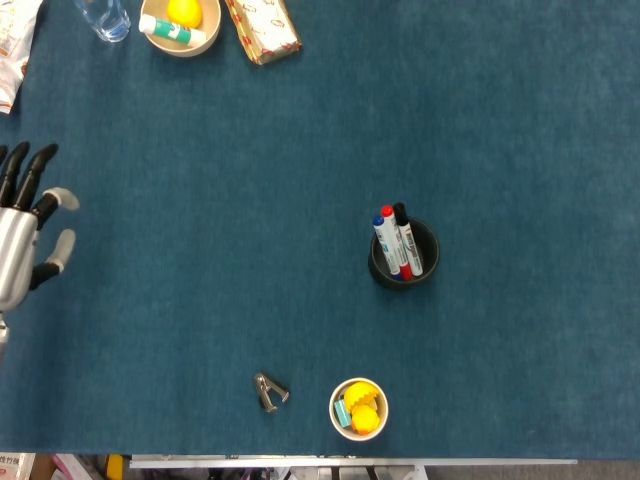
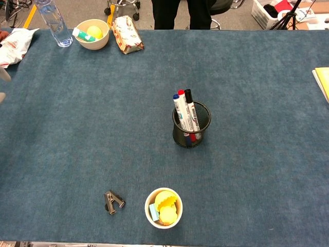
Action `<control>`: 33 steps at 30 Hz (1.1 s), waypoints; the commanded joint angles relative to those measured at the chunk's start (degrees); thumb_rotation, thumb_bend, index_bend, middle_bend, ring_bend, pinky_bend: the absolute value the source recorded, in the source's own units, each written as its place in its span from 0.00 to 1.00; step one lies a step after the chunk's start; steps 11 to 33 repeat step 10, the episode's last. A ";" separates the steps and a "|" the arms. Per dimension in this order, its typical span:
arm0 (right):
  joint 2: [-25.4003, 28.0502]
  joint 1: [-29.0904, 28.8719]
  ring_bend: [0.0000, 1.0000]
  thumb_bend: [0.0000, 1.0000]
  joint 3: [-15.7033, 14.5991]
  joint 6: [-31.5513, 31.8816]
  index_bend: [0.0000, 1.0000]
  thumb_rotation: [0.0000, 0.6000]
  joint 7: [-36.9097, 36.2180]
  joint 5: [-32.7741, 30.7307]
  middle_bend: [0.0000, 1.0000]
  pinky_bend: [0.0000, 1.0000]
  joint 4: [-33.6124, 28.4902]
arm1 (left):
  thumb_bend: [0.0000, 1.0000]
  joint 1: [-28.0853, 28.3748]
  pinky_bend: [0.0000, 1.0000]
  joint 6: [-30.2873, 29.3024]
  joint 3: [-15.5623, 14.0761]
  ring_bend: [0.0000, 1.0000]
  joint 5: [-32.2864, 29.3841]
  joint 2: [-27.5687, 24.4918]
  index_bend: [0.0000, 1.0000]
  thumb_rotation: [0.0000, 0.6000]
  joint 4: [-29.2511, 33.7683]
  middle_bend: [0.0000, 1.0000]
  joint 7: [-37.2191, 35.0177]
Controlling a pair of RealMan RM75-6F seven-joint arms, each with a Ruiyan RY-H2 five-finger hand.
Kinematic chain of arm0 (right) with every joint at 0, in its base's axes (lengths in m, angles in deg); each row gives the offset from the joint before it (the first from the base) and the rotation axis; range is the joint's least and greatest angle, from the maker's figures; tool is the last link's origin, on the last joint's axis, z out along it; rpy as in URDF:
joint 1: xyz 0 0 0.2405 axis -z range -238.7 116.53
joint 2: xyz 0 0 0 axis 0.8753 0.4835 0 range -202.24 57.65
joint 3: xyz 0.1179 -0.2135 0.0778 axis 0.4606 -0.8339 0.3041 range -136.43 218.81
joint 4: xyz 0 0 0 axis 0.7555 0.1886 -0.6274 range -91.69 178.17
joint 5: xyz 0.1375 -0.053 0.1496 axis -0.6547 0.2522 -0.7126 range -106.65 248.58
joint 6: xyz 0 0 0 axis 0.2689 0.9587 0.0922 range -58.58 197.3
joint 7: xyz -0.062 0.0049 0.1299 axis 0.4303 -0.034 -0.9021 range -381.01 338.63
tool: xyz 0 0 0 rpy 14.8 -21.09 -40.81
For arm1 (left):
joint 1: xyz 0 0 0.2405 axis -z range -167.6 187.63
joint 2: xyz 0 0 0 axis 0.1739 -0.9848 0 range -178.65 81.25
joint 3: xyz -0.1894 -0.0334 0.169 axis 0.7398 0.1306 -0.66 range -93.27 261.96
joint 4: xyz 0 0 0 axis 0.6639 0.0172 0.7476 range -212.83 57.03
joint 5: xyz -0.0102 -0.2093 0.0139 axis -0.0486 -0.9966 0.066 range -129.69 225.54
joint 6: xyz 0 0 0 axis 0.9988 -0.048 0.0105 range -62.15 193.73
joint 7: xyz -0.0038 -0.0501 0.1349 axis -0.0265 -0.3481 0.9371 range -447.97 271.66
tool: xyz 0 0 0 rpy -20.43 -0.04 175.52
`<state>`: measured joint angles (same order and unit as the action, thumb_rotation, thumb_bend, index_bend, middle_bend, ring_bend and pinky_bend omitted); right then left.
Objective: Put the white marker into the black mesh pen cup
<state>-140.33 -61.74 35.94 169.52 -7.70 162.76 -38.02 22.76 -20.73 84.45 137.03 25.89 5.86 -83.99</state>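
The black mesh pen cup stands upright near the middle of the blue table. Three white markers stick out of it, capped blue, red and black. My left hand shows at the far left edge of the head view, fingers spread and holding nothing, far from the cup. In the chest view only pale fingertips of it peek in at the left edge. My right hand is out of both views.
A cream bowl with a yellow ball and a white tube sits at the back left, beside a water bottle and a snack pack. Near the front edge lie a staple remover and a cup of erasers.
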 commanded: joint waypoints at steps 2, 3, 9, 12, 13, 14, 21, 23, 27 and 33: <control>-0.06 1.65 0.19 0.00 0.69 0.72 0.32 1.00 -1.18 -0.87 0.33 0.27 0.25 | 0.35 -0.70 0.05 -0.18 -0.21 0.00 -0.06 0.38 0.43 1.00 -0.59 0.10 -0.85; -0.27 1.84 0.19 0.00 0.87 0.54 0.32 1.00 -1.73 -1.13 0.33 0.27 0.49 | 0.35 -0.79 0.05 -0.11 -0.18 0.00 -0.14 0.45 0.43 1.00 -0.64 0.10 -1.02; -1.37 1.43 0.19 0.00 2.35 -2.25 0.32 1.00 -5.13 -2.24 0.33 0.27 1.95 | 0.35 -0.89 0.05 0.70 0.37 0.00 -0.73 0.78 0.43 1.00 -0.30 0.10 -1.33; -1.59 1.17 0.19 0.00 2.40 -3.00 0.32 1.00 -5.61 -2.05 0.33 0.27 2.36 | 0.35 -0.89 0.05 0.91 0.38 0.00 -0.75 0.85 0.43 1.00 -0.20 0.10 -1.30; -1.59 1.17 0.19 0.00 2.40 -3.00 0.32 1.00 -5.61 -2.05 0.33 0.27 2.36 | 0.35 -0.89 0.05 0.91 0.38 0.00 -0.75 0.85 0.43 1.00 -0.20 0.10 -1.30; -1.59 1.17 0.19 0.00 2.40 -3.00 0.32 1.00 -5.61 -2.05 0.33 0.27 2.36 | 0.35 -0.89 0.05 0.91 0.38 0.00 -0.75 0.85 0.43 1.00 -0.20 0.10 -1.30; -1.59 1.17 0.19 0.00 2.40 -3.00 0.32 1.00 -5.61 -2.05 0.33 0.27 2.36 | 0.35 -0.89 0.05 0.91 0.38 0.00 -0.75 0.85 0.43 1.00 -0.20 0.10 -1.30; -1.59 1.17 0.19 0.00 2.40 -3.00 0.32 1.00 -5.61 -2.05 0.33 0.27 2.36 | 0.35 -0.89 0.05 0.91 0.38 0.00 -0.75 0.85 0.43 1.00 -0.20 0.10 -1.30; -1.59 1.17 0.19 0.00 2.40 -3.00 0.32 1.00 -5.61 -2.05 0.33 0.27 2.36 | 0.35 -0.89 0.05 0.91 0.38 0.00 -0.75 0.85 0.43 1.00 -0.20 0.10 -1.30; -1.59 1.17 0.19 0.00 2.40 -3.00 0.32 1.00 -5.61 -2.05 0.33 0.27 2.36 | 0.35 -0.89 0.05 0.91 0.38 0.00 -0.75 0.85 0.43 1.00 -0.20 0.10 -1.30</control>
